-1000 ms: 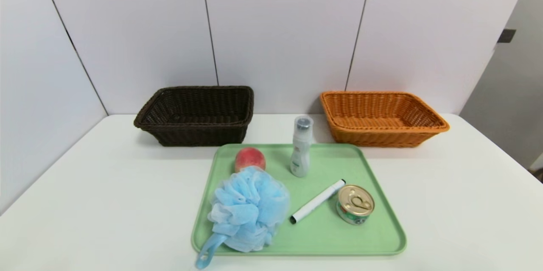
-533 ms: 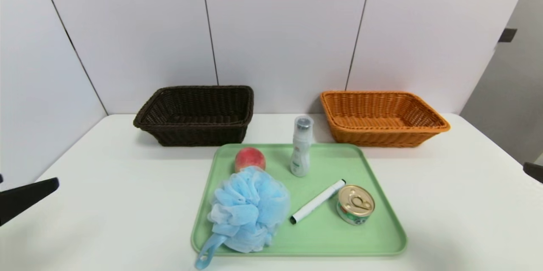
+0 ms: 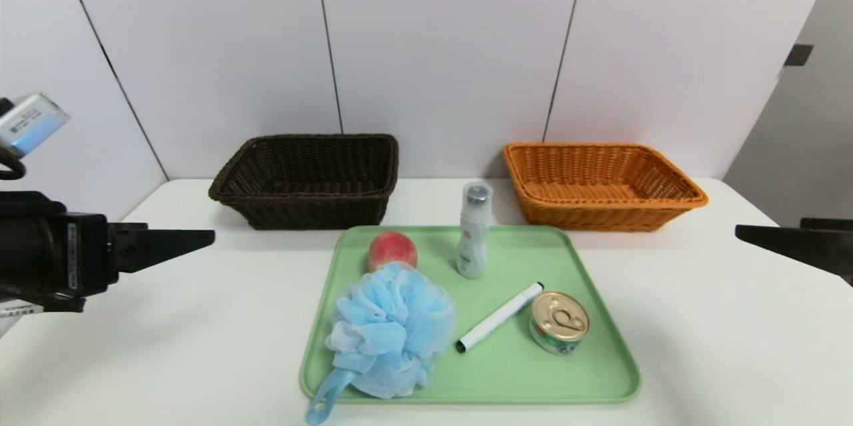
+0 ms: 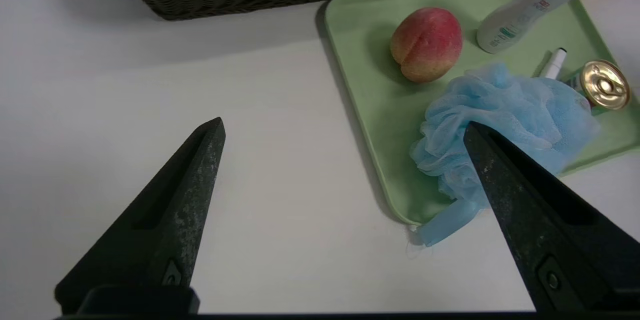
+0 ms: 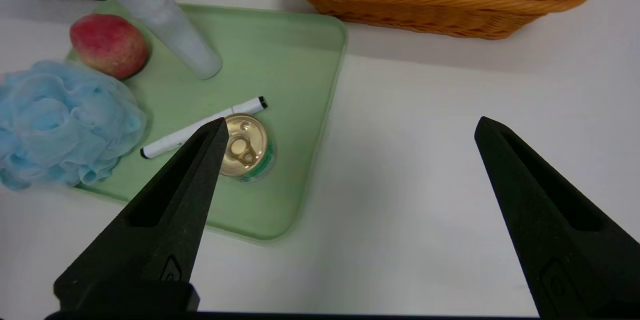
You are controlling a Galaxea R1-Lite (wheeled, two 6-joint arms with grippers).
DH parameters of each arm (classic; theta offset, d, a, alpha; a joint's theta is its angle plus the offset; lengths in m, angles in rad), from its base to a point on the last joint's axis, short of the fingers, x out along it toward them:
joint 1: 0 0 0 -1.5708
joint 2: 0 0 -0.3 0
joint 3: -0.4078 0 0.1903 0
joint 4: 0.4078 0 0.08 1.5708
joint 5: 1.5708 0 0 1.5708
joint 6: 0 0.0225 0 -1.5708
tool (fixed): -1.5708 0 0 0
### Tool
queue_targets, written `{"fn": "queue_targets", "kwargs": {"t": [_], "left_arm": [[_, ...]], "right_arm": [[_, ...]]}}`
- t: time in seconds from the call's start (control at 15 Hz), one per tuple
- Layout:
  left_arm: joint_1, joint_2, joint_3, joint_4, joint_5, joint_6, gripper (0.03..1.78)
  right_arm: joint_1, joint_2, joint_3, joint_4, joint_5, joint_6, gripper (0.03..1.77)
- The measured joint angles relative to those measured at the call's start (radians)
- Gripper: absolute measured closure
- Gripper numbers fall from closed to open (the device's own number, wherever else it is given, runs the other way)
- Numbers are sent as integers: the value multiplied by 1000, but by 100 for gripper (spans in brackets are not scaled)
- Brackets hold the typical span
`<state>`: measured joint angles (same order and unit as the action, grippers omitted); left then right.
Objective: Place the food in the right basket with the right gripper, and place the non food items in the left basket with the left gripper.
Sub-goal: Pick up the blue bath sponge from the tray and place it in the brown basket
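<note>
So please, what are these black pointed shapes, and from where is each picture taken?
They are a robot's two grippers. The head view looks down on a white table; the left gripper and right gripper enter from the sides, both open, holding nothing. The other two pictures come from cameras on each wrist, looking past the fingers. A green tray carries a peach, bath puff, bottle, marker and can. Behind stand a dark basket and an orange basket, both empty.

free: bare table (image 3: 200, 319) flanking tray (image 3: 600, 373) | obstacle: upright bottle (image 3: 472, 233) before baskets
</note>
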<state>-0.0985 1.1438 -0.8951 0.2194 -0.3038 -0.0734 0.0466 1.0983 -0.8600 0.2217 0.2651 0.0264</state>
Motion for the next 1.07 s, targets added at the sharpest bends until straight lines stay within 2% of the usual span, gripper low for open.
{"fn": "queue_targets", "kwargs": {"t": [0.27, 0.4, 0.8, 1.07], "left_arm": [[-141, 69, -71, 61, 4, -5, 12], [-194, 108, -125, 89, 4, -24, 12], [-333, 222, -254, 136, 6, -145, 12], [-376, 271, -288, 135, 6, -206, 12]], "right_arm": [[149, 126, -103, 3, -3, -3, 10], [191, 178, -154, 9, -5, -3, 10], [259, 285, -265, 70, -20, -3, 10], [269, 316, -278, 70, -19, -2, 10]]}}
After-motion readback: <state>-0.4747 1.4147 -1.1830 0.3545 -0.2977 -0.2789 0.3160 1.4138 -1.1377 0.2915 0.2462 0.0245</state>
